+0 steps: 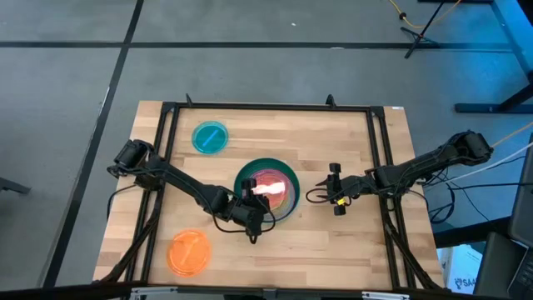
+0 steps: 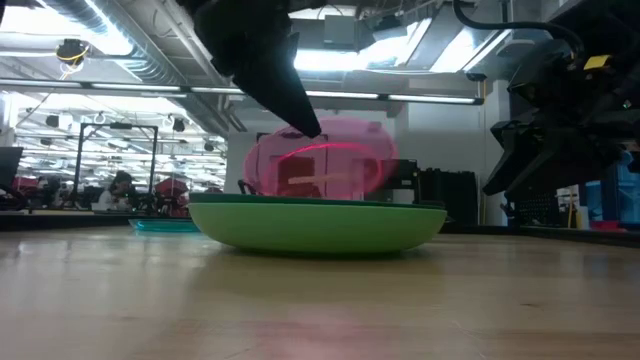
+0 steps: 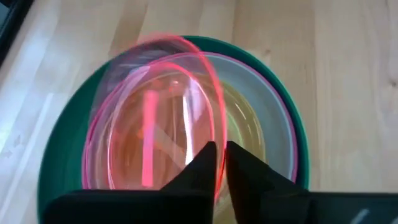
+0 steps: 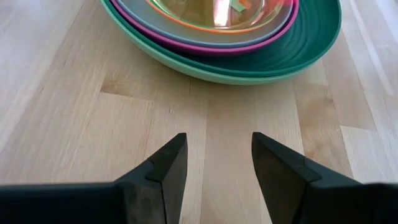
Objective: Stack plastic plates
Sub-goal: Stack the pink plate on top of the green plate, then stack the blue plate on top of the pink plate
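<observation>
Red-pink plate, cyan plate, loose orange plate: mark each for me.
Red-pink plate point(image 2: 335, 165): low view, tilted translucent face.
Cyan plate point(image 1: 210, 137): high view, its centre.
Orange plate point(image 1: 189, 252): high view, its centre.

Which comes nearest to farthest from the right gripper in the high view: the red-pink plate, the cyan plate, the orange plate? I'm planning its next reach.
1. The red-pink plate, held tilted over the stack at table centre by the left gripper, lies closest to the right gripper.
2. The cyan plate, far left part of the table.
3. The orange plate, near left corner, slightly farther.
</observation>
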Tool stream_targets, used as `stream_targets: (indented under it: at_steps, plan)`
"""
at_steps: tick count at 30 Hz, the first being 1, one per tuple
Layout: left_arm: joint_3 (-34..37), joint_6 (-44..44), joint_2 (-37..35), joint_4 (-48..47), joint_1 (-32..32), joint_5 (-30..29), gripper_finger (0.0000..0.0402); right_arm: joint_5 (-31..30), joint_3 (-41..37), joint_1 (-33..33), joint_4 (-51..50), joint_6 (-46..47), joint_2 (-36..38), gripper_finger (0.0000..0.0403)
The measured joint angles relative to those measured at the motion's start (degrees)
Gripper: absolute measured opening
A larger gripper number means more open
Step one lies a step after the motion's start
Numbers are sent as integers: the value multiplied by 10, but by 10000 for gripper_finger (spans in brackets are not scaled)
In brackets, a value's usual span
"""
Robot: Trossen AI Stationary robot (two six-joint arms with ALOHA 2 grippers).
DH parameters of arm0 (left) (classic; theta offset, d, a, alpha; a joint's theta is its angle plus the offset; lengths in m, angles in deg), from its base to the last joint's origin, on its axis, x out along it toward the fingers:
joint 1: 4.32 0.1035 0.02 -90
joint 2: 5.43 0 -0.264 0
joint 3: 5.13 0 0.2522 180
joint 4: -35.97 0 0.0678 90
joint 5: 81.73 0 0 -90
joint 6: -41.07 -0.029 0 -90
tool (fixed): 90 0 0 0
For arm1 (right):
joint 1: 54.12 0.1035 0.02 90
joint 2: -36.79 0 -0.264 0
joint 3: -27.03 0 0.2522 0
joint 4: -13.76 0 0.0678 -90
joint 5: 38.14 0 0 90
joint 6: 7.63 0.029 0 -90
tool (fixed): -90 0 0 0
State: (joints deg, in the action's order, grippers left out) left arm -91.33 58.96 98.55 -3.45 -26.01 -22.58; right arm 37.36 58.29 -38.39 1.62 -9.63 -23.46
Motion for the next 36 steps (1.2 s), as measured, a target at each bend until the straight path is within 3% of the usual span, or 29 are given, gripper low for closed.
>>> stream_targets:
  at_steps: [7,12,18,29,36]
  plan:
    - [0,15,0,-3,3,57,93,0,0,0,0,0,0,170]
    - [0,22,-8,-33,3,97,107,0,0,0,0,0,0,170]
    - [0,61,-45,-104,0,83,108,0,0,0,2,0,0,170]
    - [0,135,-103,-292,-3,-51,108,1,0,0,-3,1,0,170]
    - [16,135,-103,-383,42,-41,108,1,0,0,-3,2,0,170]
